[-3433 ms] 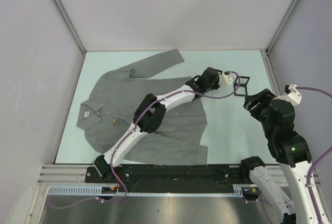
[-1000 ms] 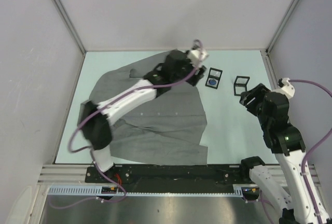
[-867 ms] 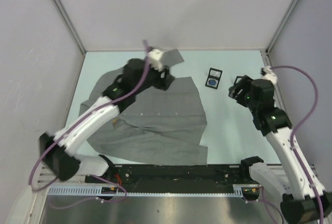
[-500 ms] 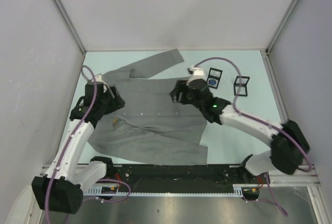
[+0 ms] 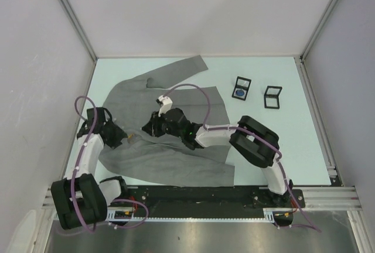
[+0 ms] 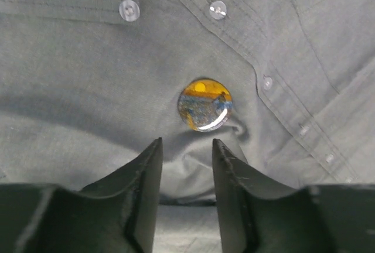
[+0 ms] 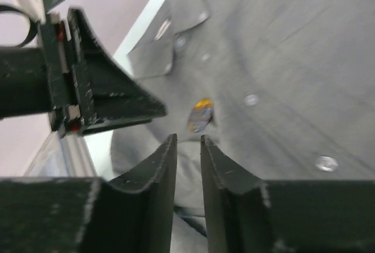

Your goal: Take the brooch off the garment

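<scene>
Two grippers crowd the chest of the garment (image 5: 176, 159), which lies spread flat over the 9 o'clock half of the desk (image 5: 263, 142). The brooch (image 6: 205, 105), a round glossy disc in orange and blue, is pinned to the cloth near the row of pale buttons (image 6: 129, 10). It sits between the two grippers, and neither touches it.

The left gripper (image 6: 186, 143) has its jaws apart with only cloth beneath the gap. In its wrist view the brooch lies just beyond the tips, toward 1 o'clock. The right gripper (image 7: 187, 139) faces it from the other side. Its jaws stand a narrow slit apart and hold nothing that can be seen, and the brooch is just past them at 1 o'clock.

The step in hand looks like the final approach before a grasp. To do it well, one gripper should probably press or pinch the cloth right beside the disc so the garment cannot lift. The other should shift sideways until the disc is centred between its jaws, then close across the rim, not the slippery face. The cloth is puckered at the brooch's 4 o'clock edge, so the pull should be slow and straight away from the fabric. The grippers are very near each other, so only one should move at a time.
</scene>
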You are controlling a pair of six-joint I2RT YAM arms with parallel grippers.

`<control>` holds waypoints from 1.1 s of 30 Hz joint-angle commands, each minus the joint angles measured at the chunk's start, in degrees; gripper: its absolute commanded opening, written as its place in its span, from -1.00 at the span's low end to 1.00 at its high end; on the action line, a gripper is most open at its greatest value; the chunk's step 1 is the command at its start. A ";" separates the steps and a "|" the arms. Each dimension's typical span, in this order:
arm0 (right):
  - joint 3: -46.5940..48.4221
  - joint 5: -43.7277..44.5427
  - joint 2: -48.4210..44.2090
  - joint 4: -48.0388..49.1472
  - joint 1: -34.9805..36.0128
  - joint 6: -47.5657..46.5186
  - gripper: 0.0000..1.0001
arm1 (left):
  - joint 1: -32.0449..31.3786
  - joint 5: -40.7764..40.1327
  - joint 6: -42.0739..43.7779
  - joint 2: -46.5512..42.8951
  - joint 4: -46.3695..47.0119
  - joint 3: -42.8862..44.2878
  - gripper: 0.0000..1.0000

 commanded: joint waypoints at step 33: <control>9.41 -7.13 17.83 1.57 -1.05 14.87 -0.70 | -27.45 -34.02 6.85 21.32 2.01 10.38 0.01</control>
